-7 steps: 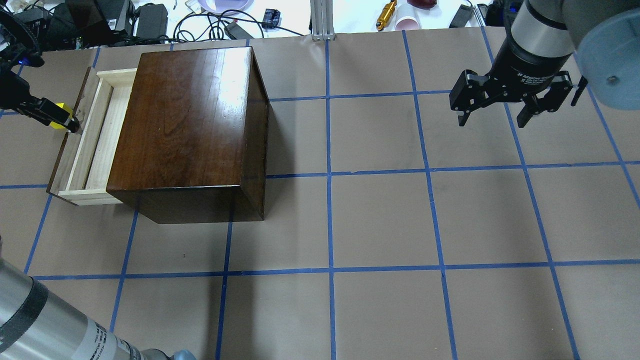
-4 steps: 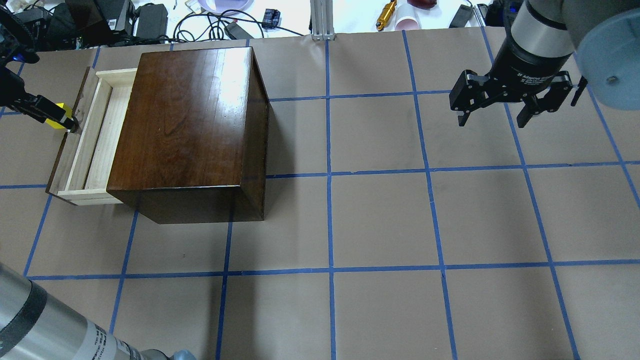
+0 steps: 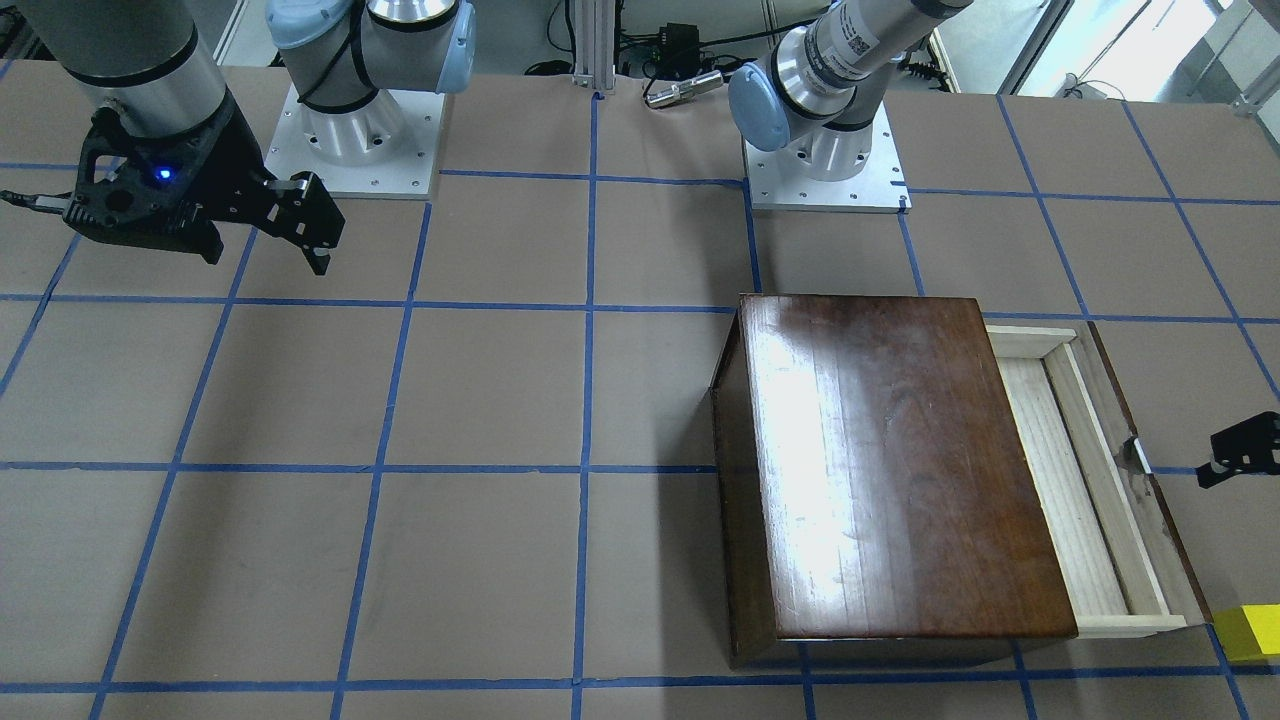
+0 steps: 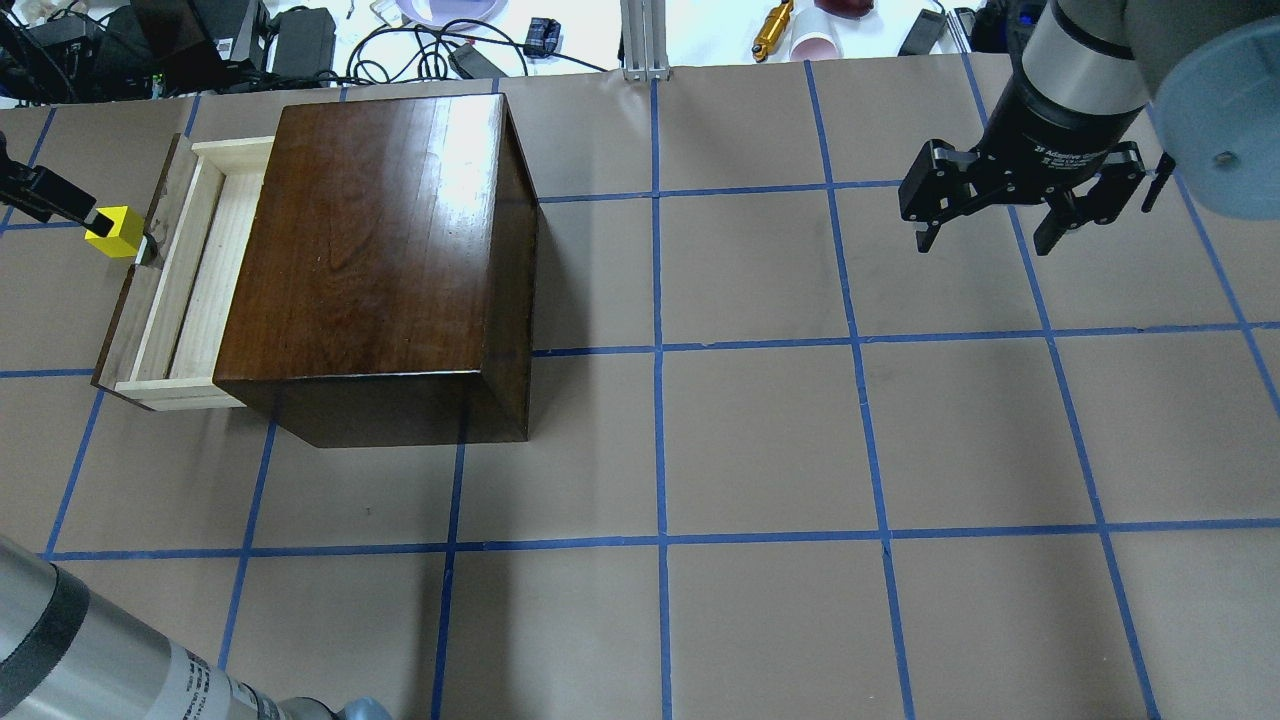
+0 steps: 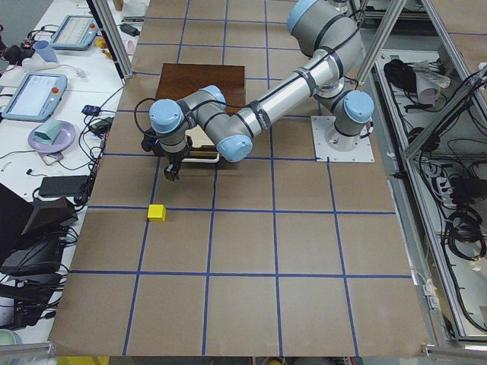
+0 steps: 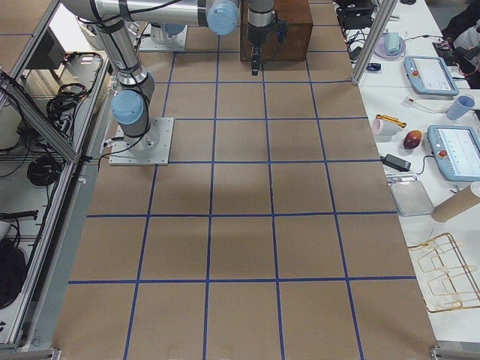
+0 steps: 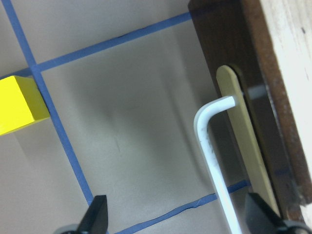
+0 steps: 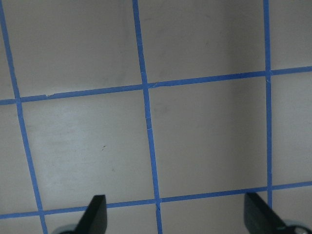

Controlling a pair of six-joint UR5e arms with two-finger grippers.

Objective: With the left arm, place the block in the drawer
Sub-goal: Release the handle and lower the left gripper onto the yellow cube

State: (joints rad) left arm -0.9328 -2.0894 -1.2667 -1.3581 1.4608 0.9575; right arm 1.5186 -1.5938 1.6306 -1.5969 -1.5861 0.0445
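From where I stand the drawer [image 4: 170, 290] is pulled out of the dark cabinet [image 4: 370, 250] and its pale tray is bare. The block [image 4: 113, 232] sits on the table [image 4: 760, 440] out in front of the drawer's brown face, apart from it and lower than the tray. The left gripper [image 7: 176, 218] hangs near the white handle [image 7: 209, 141] with its 2 fingers spread wide and nothing between them. The wrist view puts the cube off to one side of the jaws, not under them. So the job in hand looks like the pick. I'd want the arm to slide sideways clear of the handle first, then centre the gap over the cube and square the fingers to 2 flat faces. It should drop low enough to close on the cube's middle before lifting above the drawer's rim. The right gripper [image 4: 985, 240] hovers wide open and empty, well apart.
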